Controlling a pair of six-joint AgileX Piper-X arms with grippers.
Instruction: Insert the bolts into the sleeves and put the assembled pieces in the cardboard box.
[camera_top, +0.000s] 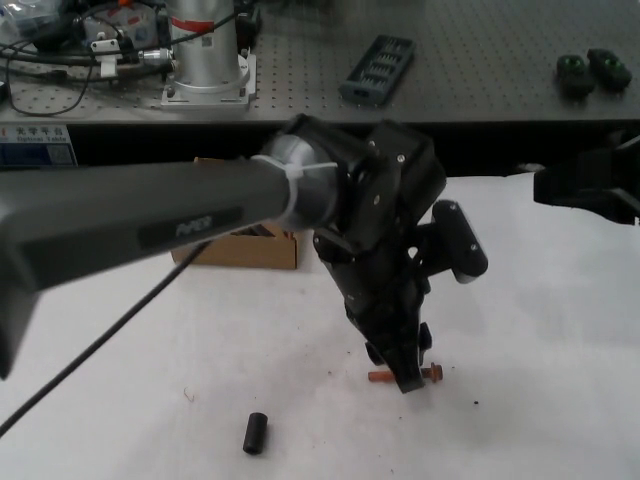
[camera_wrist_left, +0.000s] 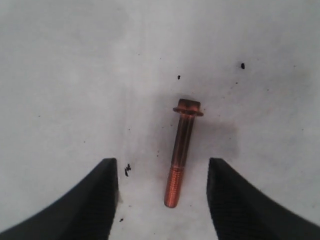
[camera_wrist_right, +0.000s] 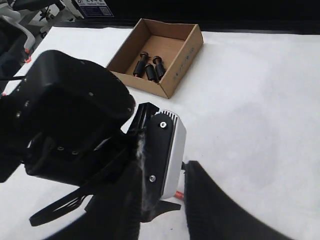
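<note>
My left pincer (camera_wrist_left: 161, 164) hangs low over the bench (camera_top: 540, 350) with its jaws wide. The bolt (camera_wrist_left: 182, 150) lies flat on the white top between them, touched by neither. Its threaded end points back towards my wrist and its head away. The shank runs roughly along the gap, a little nearer one finger than the other.

The sleeve (camera_top: 255, 432) lies on its side, to the left of the bolt and nearer my base, apart from it. The box (camera_wrist_right: 185, 55) sits farther back with what look like three finished pieces (camera_wrist_right: 150, 67) inside. My right pincer (camera_wrist_right: 162, 169) is off to the side, facing my left wrist, its jaws apart and holding nothing.

I judge the step in hand to be the pick-up of this bolt for one more pairing. I cannot tell how far my fingertips are above the top, so I may need to sink a little. Then I close squarely across the shank, near its middle, leaving the threaded end free to enter the sleeve. The shank is round and smooth, so an off-centre squeeze could roll it or nudge it aside. My right pincer would then have to fetch the sleeve and hold it steady for the insertion.
</note>
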